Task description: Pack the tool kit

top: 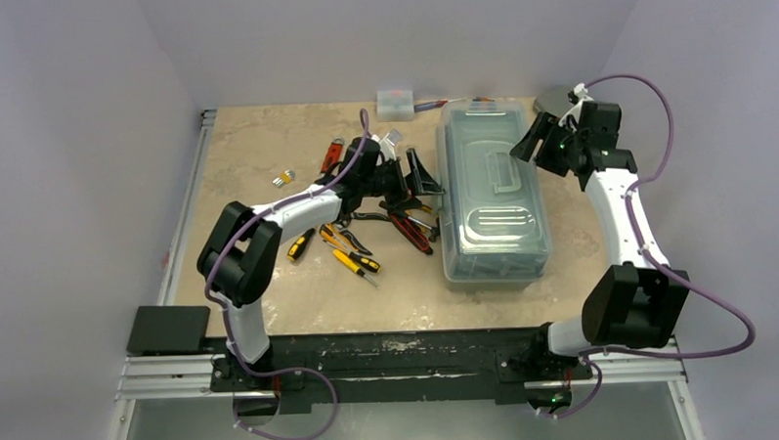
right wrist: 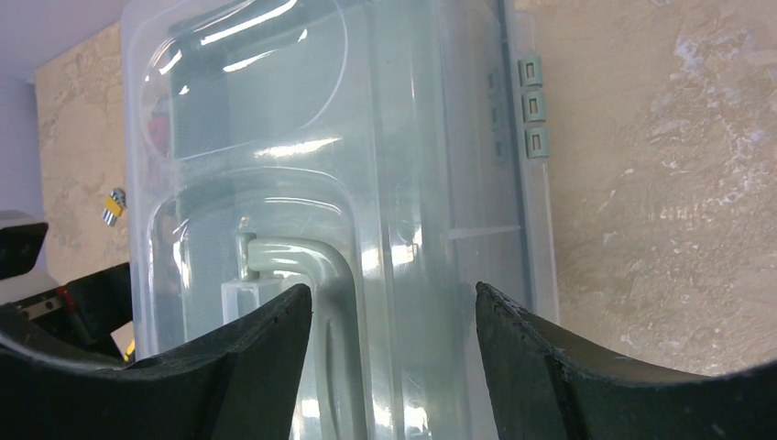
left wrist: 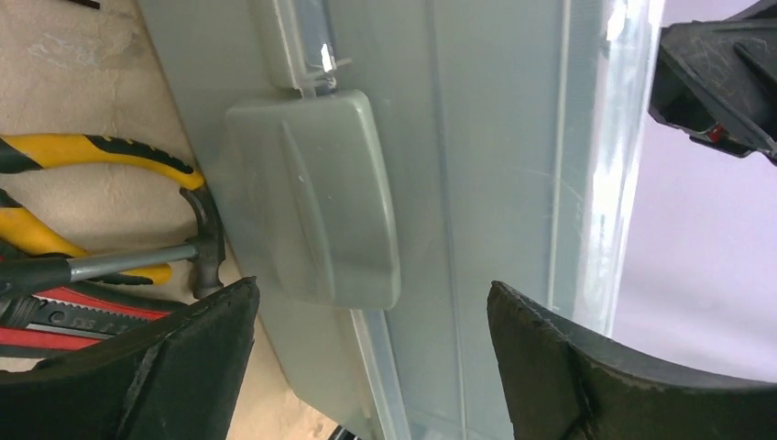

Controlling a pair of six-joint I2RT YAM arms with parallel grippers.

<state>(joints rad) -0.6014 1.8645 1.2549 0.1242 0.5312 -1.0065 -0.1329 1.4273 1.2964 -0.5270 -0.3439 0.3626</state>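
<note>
Pale lilac walls [top: 70,143] enclosed my beige, mottled table [top: 256,146] on three sides; an aluminium rail [top: 166,379] crossed the frame's bottom.

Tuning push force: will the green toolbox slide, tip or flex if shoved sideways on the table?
Probably slides rather than tips: the toolbox is long and low on the smooth table. Likely light for its size, since pliers and screwdrivers lie outside it. The thin translucent lid may flex under a point push; the latch looks stiffer.
</note>
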